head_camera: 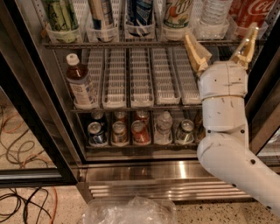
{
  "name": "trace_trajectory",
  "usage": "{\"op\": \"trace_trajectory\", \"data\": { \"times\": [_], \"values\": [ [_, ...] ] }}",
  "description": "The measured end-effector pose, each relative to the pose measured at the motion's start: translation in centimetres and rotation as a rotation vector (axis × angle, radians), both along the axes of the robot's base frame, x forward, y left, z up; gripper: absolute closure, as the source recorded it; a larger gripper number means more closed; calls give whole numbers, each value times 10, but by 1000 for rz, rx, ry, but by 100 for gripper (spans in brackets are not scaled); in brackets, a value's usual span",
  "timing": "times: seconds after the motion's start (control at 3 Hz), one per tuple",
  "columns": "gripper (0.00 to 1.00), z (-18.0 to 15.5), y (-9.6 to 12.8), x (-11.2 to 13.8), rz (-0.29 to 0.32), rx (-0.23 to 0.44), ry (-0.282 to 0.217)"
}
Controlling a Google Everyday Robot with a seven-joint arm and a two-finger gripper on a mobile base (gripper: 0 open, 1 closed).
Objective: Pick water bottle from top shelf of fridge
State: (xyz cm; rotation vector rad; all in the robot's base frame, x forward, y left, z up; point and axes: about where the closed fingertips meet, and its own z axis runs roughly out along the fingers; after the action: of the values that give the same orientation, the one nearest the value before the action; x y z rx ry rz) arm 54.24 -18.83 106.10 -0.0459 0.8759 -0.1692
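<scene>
The fridge stands open in front of me. Its top shelf runs across the top of the view, lined with tall soda bottles in clear plastic lane fronts. The water bottle, clear and ribbed, stands in its lane at the upper right, between a green-label bottle and a red Coca-Cola bottle. My gripper is open, its tan fingers spread wide just below and in front of the water bottle, holding nothing.
The middle rack has long white slatted lanes and one brown-drink bottle at the left. The bottom rack holds cans and a small clear bottle. Cables lie on the floor at left, and crumpled plastic below.
</scene>
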Motion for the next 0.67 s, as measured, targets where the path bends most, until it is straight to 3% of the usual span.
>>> {"op": "trace_trajectory", "data": {
  "times": [0.33,0.67],
  "values": [
    [42,0,0,0,0,0,0],
    [30,0,0,0,0,0,0]
  ]
}}
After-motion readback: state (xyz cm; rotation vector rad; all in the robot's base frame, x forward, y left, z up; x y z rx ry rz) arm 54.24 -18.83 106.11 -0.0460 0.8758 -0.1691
